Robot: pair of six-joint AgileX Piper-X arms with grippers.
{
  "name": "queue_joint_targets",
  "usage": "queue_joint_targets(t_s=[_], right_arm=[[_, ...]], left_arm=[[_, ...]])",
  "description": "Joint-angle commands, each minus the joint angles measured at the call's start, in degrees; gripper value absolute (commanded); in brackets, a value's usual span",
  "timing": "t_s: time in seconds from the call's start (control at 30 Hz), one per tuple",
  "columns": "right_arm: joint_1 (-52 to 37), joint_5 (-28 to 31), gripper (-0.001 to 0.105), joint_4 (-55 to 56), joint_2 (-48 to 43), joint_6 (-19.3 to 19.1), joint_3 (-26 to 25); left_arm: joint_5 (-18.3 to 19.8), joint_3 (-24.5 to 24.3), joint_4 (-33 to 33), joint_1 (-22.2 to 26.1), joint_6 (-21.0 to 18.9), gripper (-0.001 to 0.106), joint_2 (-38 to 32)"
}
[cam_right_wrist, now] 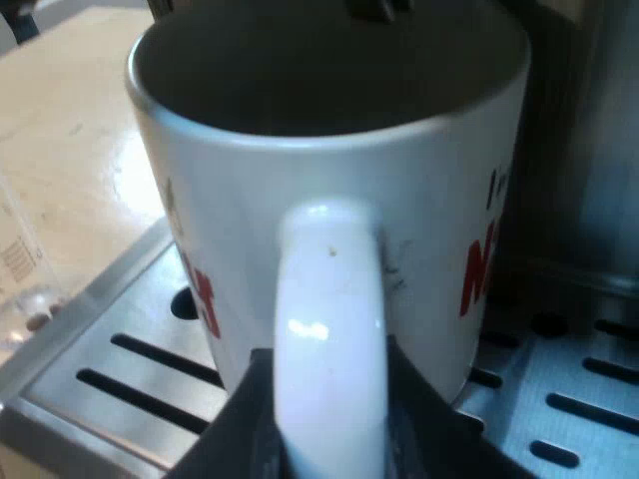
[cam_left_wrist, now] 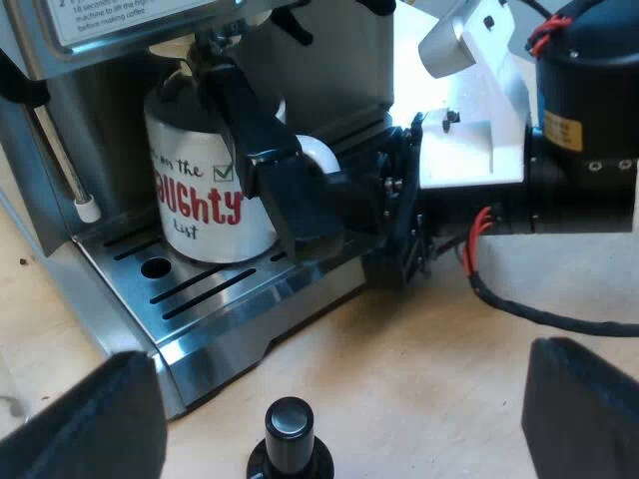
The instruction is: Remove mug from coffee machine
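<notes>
- Mug: white with red and black lettering. It stands upright on the drip tray, inside the front bay of the machine and under its outlet. I judge its base to be resting on the slotted grille.
- Handle: white loop, pointing out of the bay toward my right arm.
- Right pincer: the black fingers sit one on each side of the handle, low on the loop and touching it. I read it as clamped on the handle.
- Left pincer: fingers wide apart and holding nothing. It hangs over the tabletop in front of the machine, well clear of the mug.
- Tamper: black knob, upright on the tabletop just before the tray's front edge, beneath the left pincer.
- Wand: thin tube hanging beside the mug, apart from it.
- Glass: clear, with printed marks, off the tray's edge. I take it for the measuring glass.
- Step in hand: the grasp looks made, but the mug is not yet out of the bay.
- Next move, as I judge it: a small lift to free the base from the grille, then a level pull straight out. Keep the rim below the outlet, clear of the wand, and above the tamper.
- Risk: a hold by the handle alone may let the mug tip.
</notes>
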Motion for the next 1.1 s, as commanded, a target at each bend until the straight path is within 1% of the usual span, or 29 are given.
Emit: queue_joint_targets(t_s=[0.03, 0.43, 0.73, 0.9, 1.1], right_arm=[[-0.1, -0.3, 0.000, 2.4, -1.9, -0.9, -0.3], [0.1, -0.3, 0.000, 12.5, -7.3, -0.9, -0.1], [1.9, 0.2, 0.000, 14.4, -11.0, -0.8, 3.1], [5.6, 7.1, 0.000, 14.4, -12.9, -0.8, 5.1], [7.6, 9.9, 0.000, 14.3, -15.6, -0.6, 7.5]], left_arm=[[0.4, -0.1, -0.6, -0.2, -0.1, 0.079, 0.0], [0.4, -0.1, -0.6, -0.2, -0.1, 0.079, 0.0], [0.4, -0.1, -0.6, -0.2, -0.1, 0.079, 0.0], [0.4, -0.1, -0.6, -0.2, -0.1, 0.079, 0.0], [0.4, -0.1, -0.6, -0.2, -0.1, 0.079, 0.0]])
